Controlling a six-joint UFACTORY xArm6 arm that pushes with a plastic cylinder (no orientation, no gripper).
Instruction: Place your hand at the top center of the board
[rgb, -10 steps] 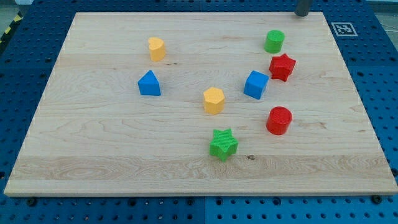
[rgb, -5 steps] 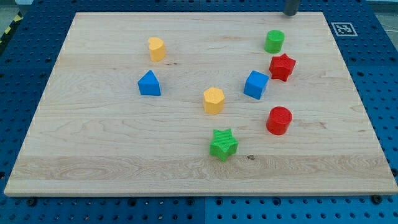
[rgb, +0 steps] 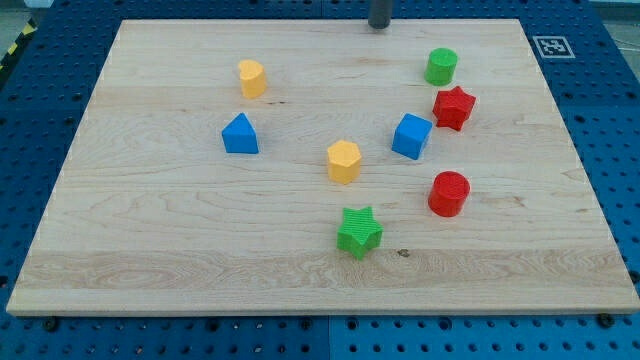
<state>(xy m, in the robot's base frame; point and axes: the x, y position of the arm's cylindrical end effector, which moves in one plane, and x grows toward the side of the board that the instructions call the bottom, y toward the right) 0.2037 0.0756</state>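
Hanging at the view's top edge, my tip (rgb: 379, 26) rested on the wooden board (rgb: 150, 230) just inside its top rim, a little to the view's right of the rim's middle. Only the short lower end of the dark rod showed; the rest was cut off by the frame, so the arm itself could not be seen. The rod carried no jaws, so nothing was held apart, together or clamped on anything. The tip touched no block and stood well apart from all of them.

Nearest, down and to the view's right, was the green cylinder (rgb: 441, 66). Just below that sat the red star (rgb: 454, 107), with the blue cube (rgb: 411, 136) near it to the view's left and the red cylinder (rgb: 448, 193) lower still. The yellow hexagonal block (rgb: 343, 161) stood near the board's middle, and the green star (rgb: 359, 231) lay below it. Toward the view's left were the blue triangular block (rgb: 240, 134) and, above it, a yellow block (rgb: 252, 78) that looked like a heart, though its exact shape was hard to make out.

Counted by colour, there were 8 blocks: 2 green, 2 red, 2 blue and 2 yellow. A square black-and-white marker (rgb: 553, 46) sat on the blue table, just off the board's top corner at the view's right.
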